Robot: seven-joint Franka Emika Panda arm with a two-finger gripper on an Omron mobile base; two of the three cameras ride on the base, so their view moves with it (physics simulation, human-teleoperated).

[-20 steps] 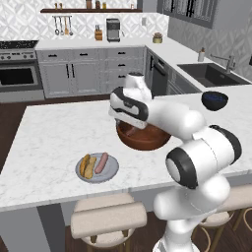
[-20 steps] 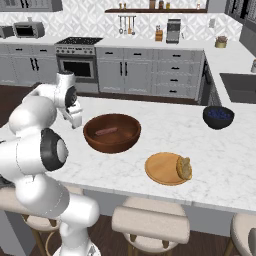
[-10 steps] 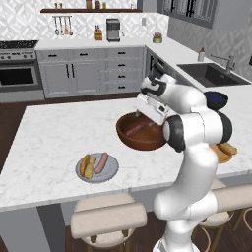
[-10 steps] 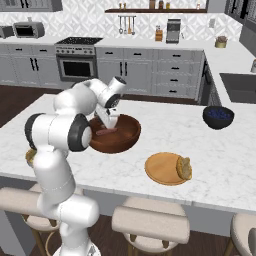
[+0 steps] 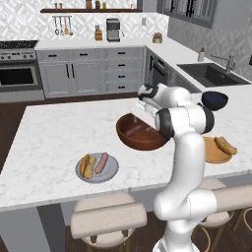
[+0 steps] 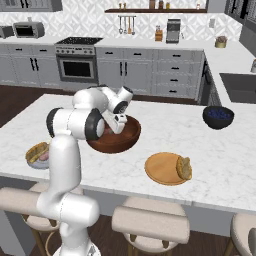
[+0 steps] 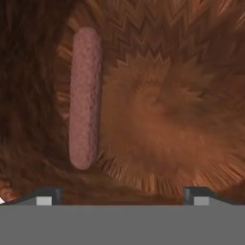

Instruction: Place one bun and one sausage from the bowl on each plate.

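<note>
Where the white marble island counter [image 5: 44, 142] carries the work, the largest container on it is the bowl [image 5: 140, 134], a deep, dark reddish-brown vessel with a jagged wood-grain pattern on its inner wall. It holds 1 sausage [image 7: 85, 98], pinkish-brown, smooth-ended and rod-shaped, lying against the inner slope to one side of the bowl's centre. No bun can be made out in the bowl.

Next in size, the orange-tan plate [image 6: 162, 168] sits near the front edge of the counter, beside the bowl on the side toward the sink. It carries 1 bun [image 6: 184, 168], golden-brown, resting at the plate's edge farthest from the bowl; the remainder of the plate is bare.

The grey-blue plate [image 5: 97, 169] lies near the front edge on the bowl's opposite side. It holds 1 tan bun [image 5: 88, 166] and 1 reddish sausage [image 5: 101, 163], laid side by side and roughly parallel.

A small dark blue bowl [image 6: 218, 116] stands well apart, toward the sink; its contents cannot be determined.

The gripper [image 7: 122, 195] is lowered over the wooden bowl's interior. In the hand view its 2 dark fingertips [image 7: 47, 195] stand wide apart, nothing between them, with the sausage lying ahead of the gripper and toward the side of 1 fingertip, not touched by either.
</note>
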